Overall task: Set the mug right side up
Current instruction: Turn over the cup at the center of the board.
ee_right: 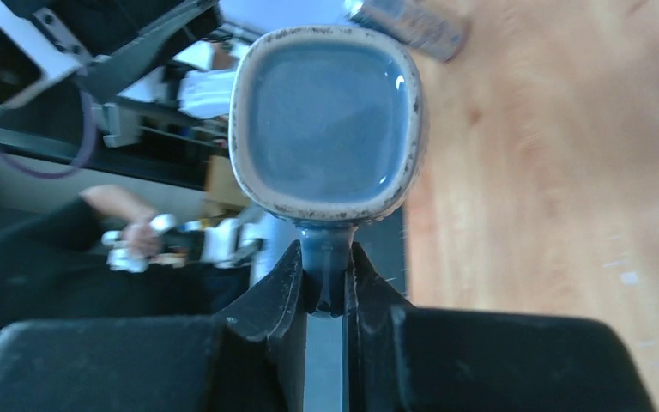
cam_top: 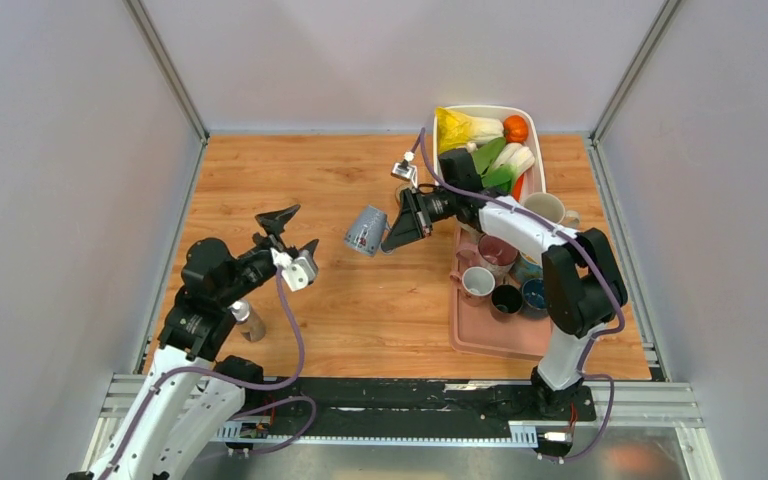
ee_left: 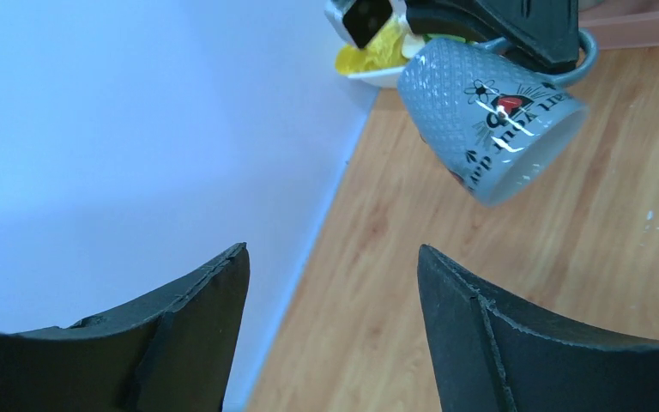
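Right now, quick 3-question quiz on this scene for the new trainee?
1. Pick one: which part of the grey mug do the right jaws grip? A rim, B handle, C base.
2. True or false: the left jaws are shut.
3. In the top view, what do the other cups stand on?

Key: 1 B, the handle is pinched between the jaws. 2 False, they stand wide open with nothing between them. 3 The pink tray on the right side of the table.
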Controlling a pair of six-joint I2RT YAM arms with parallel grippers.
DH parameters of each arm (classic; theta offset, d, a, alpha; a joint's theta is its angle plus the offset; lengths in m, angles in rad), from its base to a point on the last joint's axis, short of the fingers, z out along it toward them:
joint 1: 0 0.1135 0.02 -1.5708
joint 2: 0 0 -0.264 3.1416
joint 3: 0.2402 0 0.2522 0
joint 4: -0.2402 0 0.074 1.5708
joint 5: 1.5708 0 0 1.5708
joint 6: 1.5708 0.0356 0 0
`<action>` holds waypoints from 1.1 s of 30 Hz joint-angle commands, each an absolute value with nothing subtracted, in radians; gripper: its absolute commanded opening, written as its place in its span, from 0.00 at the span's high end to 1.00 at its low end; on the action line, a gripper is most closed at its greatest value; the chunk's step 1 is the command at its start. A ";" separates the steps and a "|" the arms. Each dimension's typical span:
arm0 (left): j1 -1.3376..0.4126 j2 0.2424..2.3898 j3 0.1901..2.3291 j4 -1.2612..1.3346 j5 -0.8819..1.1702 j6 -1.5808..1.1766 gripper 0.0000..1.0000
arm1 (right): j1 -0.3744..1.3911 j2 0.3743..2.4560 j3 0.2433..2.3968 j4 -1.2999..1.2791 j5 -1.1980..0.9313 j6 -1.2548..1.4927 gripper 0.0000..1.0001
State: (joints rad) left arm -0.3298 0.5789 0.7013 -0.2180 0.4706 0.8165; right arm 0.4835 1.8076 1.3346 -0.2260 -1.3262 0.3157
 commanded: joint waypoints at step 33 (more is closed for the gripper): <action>-0.704 0.838 0.588 0.329 0.288 1.007 0.89 | 0.475 1.663 1.114 0.206 -1.535 0.901 0.75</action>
State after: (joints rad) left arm -0.7048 0.8139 0.5205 0.2539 0.3294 1.0966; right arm 0.4644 1.7390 1.1301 0.1989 -1.4899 0.9424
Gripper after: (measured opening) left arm 0.225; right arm 0.176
